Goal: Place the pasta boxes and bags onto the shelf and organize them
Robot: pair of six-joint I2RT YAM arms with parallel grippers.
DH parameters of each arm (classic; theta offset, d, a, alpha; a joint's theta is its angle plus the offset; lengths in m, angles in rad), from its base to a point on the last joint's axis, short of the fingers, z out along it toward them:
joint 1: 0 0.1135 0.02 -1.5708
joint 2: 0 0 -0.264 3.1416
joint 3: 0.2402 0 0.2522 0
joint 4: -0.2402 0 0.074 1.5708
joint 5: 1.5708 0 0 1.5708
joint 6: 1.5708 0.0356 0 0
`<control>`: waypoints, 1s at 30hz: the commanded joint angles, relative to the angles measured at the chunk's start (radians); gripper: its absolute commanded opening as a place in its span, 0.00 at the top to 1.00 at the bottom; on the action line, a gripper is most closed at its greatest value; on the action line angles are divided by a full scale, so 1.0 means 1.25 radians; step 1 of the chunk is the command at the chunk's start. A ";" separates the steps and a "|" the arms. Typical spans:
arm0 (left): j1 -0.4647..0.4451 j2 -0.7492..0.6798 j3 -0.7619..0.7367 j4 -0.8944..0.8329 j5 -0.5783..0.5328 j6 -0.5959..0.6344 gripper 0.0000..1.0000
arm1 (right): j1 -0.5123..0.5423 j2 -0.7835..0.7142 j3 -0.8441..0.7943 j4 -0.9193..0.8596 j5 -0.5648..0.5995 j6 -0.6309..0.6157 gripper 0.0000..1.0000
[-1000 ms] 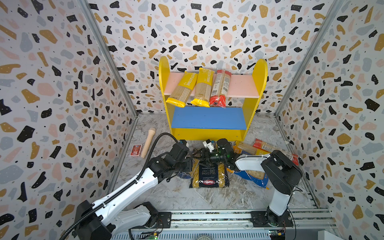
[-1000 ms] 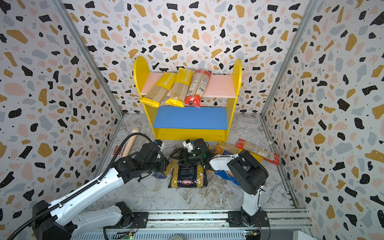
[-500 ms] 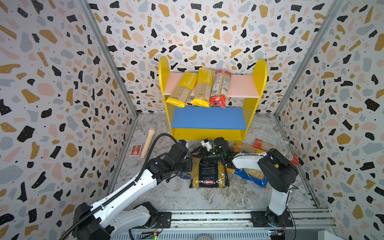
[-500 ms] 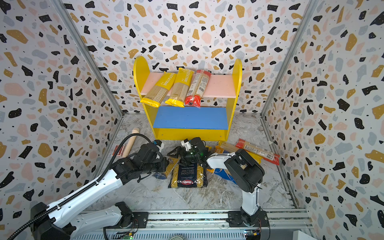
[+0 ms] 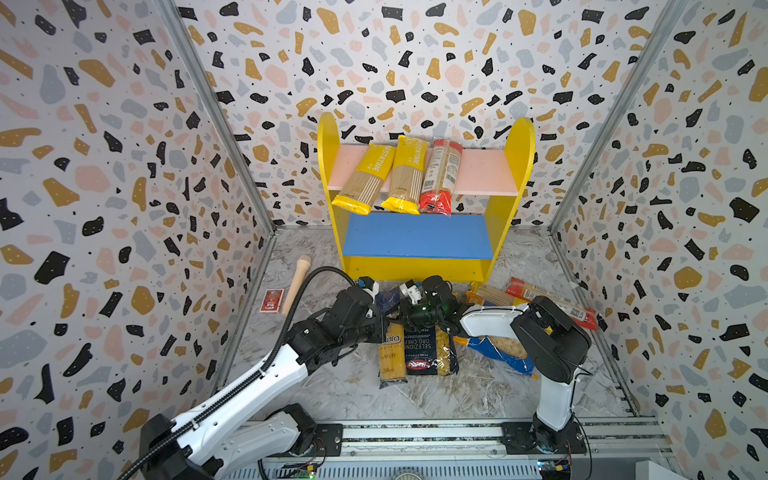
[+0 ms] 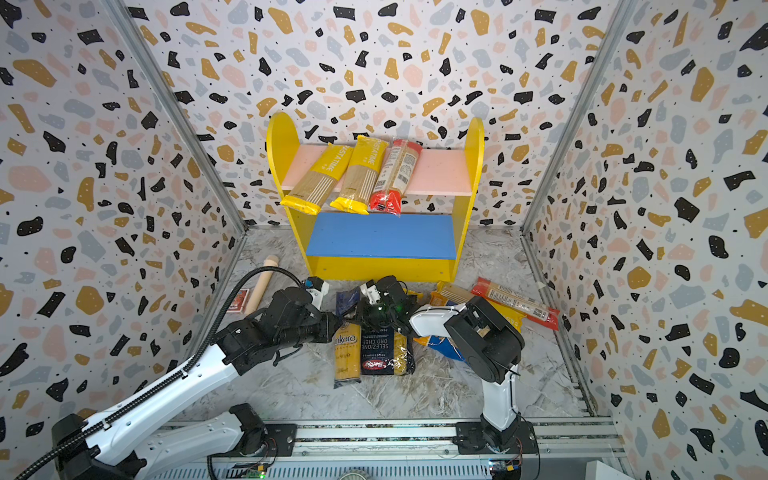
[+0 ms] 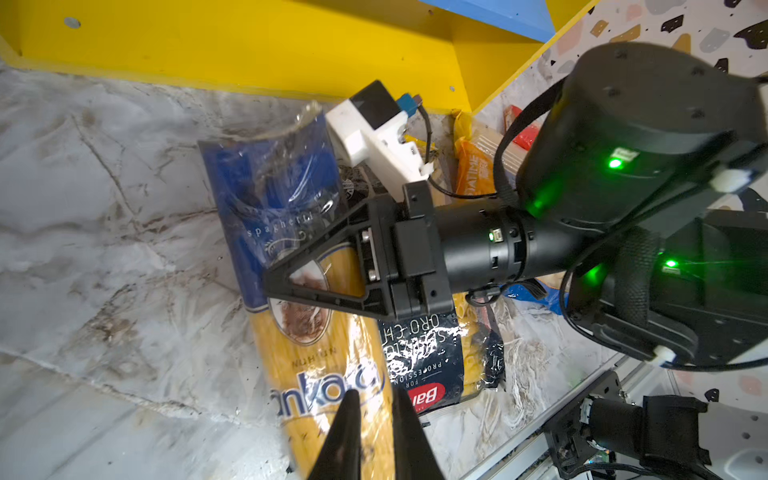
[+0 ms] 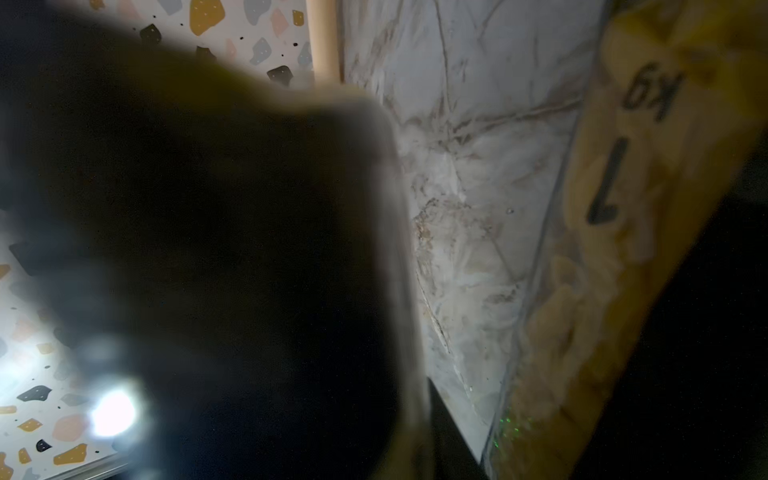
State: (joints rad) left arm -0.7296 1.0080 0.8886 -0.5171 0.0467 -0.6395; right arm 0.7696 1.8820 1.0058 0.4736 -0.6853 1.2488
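1. Where stuff is: the shelf (image 5: 415, 268) stands upper middle in both top views. Two yellow PASTATIME packs (image 5: 365, 178) and a red-ended pack (image 5: 440, 174) lie on its pink board (image 5: 484, 170), front ends hanging over the edge. The blue board (image 5: 415, 237) is bare.
2. The rest is on the worktop (image 5: 478, 390) in front of it. The ankara pack (image 5: 391, 353) touches the black Barilla bag (image 5: 430, 351), and the blue-orange bag (image 5: 505, 353) lies under my right arm. Two more long packs sit at right, one yellow (image 5: 492, 296) and one red (image 5: 524, 289).
3. My left jaws are closed, tips over the pack's yellow end in the left wrist view. I can't tell if they're nipping any film.
4. My right jaws lie across the blue half of that same pack. I only see them side-on, so I can't tell if they've got it.
5. Worry one: both sets of jaws are crowded onto one pack. If both arms move together, I'd guess they knock each other or catch a cable.
6. Worry two: a grab near one end of a long, slippery pack probably lets the far end droop and slide out.
7. Worry three: the Barilla bag is right against it, so a lift might drag that along.
8. Worry four: a bump while loading could tip those overhanging packs off the pink board.
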 commanded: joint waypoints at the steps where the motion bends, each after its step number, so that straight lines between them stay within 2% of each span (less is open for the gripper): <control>1: -0.003 -0.018 0.016 0.021 -0.006 0.015 0.83 | -0.008 -0.113 0.017 0.019 -0.013 -0.025 0.78; 3: -0.003 -0.032 0.018 0.013 -0.024 0.015 0.83 | -0.014 -0.126 0.023 -0.022 -0.002 -0.053 0.86; 7: -0.002 -0.061 0.029 -0.021 -0.051 0.021 0.82 | -0.025 -0.157 0.005 -0.011 -0.015 -0.049 0.86; 12: -0.001 -0.093 0.052 -0.077 -0.117 0.046 0.79 | -0.036 -0.233 -0.007 -0.079 -0.025 -0.087 0.90; 15: 0.001 -0.107 0.069 -0.112 -0.165 0.064 0.66 | -0.040 -0.307 -0.008 -0.163 -0.024 -0.135 0.91; 17: 0.003 -0.111 0.086 -0.126 -0.183 0.072 0.47 | -0.043 -0.360 0.001 -0.230 -0.019 -0.172 0.91; 20: 0.003 -0.113 0.105 -0.129 -0.192 0.081 0.14 | -0.056 -0.445 0.026 -0.344 -0.013 -0.224 0.91; 21: 0.004 -0.112 0.109 -0.128 -0.197 0.082 0.07 | -0.060 -0.478 0.037 -0.383 -0.003 -0.242 0.90; 23: 0.004 -0.106 0.111 -0.122 -0.195 0.086 0.03 | -0.073 -0.534 0.060 -0.461 0.011 -0.269 0.90; 30: 0.006 -0.067 0.096 -0.067 -0.128 0.081 0.01 | -0.138 -0.671 0.223 -0.727 0.073 -0.364 0.90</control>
State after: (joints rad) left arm -0.7284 0.9119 1.0042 -0.6548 -0.1539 -0.5560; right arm 0.6212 1.1187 1.1515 -0.3363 -0.6094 0.8619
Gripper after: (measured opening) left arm 0.986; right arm 0.248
